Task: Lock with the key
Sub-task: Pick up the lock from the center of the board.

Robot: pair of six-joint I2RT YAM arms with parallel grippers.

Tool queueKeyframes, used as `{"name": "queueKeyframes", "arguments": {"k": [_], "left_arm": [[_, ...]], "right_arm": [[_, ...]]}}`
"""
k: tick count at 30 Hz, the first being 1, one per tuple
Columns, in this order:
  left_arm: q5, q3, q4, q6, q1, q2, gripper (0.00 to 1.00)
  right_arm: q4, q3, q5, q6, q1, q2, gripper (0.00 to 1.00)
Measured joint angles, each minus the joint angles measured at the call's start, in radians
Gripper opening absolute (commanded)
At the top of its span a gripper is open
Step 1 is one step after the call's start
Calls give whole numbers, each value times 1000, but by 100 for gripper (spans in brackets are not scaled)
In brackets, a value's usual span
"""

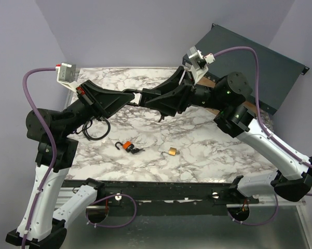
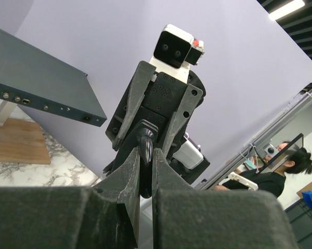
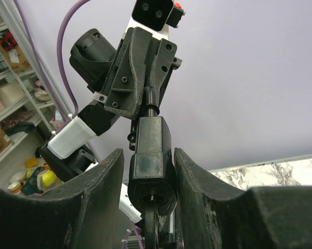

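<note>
Both arms meet in the air above the marble table (image 1: pixel 207 155). Between them hangs a black padlock (image 1: pixel 141 96), seen close in the right wrist view as a black block (image 3: pixel 150 166). My right gripper (image 1: pixel 149 97) (image 3: pixel 149 155) has the lock's body between its part-open fingers, not yet gripping it. A dark key (image 3: pixel 156 231) sticks out of the keyhole in the lock's underside, towards the right palm. My left gripper (image 1: pixel 131 97) (image 2: pixel 146 155) is shut on the lock's rounded black shackle (image 2: pixel 145 139).
An orange padlock (image 1: pixel 127 147) with its shackle open and a small brass padlock (image 1: pixel 172 152) lie on the table near the front. A black cable loop (image 1: pixel 96 132) lies at the left. A dark panel (image 1: pixel 249 57) and a wooden board (image 1: pixel 214 82) stand at the back right.
</note>
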Motion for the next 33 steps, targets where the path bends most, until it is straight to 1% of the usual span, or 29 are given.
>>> {"name": "queueKeyframes", "arguments": {"k": [6, 14, 16, 18, 22, 24, 27, 28, 30, 31, 33], "left_arm": [[-3, 0, 0, 3, 0, 3, 0], [-3, 0, -1, 3, 0, 4, 0], [-3, 0, -1, 3, 0, 4, 0], [-3, 0, -1, 3, 0, 4, 0], [-3, 0, -1, 3, 0, 4, 0], [-3, 0, -1, 3, 0, 4, 0], [-3, 0, -1, 2, 0, 4, 0], [-3, 0, -1, 2, 0, 4, 0], [-3, 0, -1, 2, 0, 4, 0], [-3, -1, -1, 3, 0, 4, 0], [-3, -4, 0, 4, 0, 3, 0]], "right_arm": [[-6, -8, 16, -17, 0, -8, 52], [-11, -22, 25, -30, 0, -23, 52], [-11, -23, 26, -30, 0, -24, 51], [-12, -23, 26, -30, 0, -24, 48], [-14, -23, 26, -33, 0, -23, 46], [-14, -23, 26, -34, 0, -23, 44], [-16, -23, 31, -37, 0, -23, 38], [-17, -23, 35, -37, 0, -23, 32], [-21, -23, 40, -37, 0, -23, 14], [-21, -23, 41, -37, 0, -23, 8], [-26, -23, 44, -37, 0, -23, 1]]}}
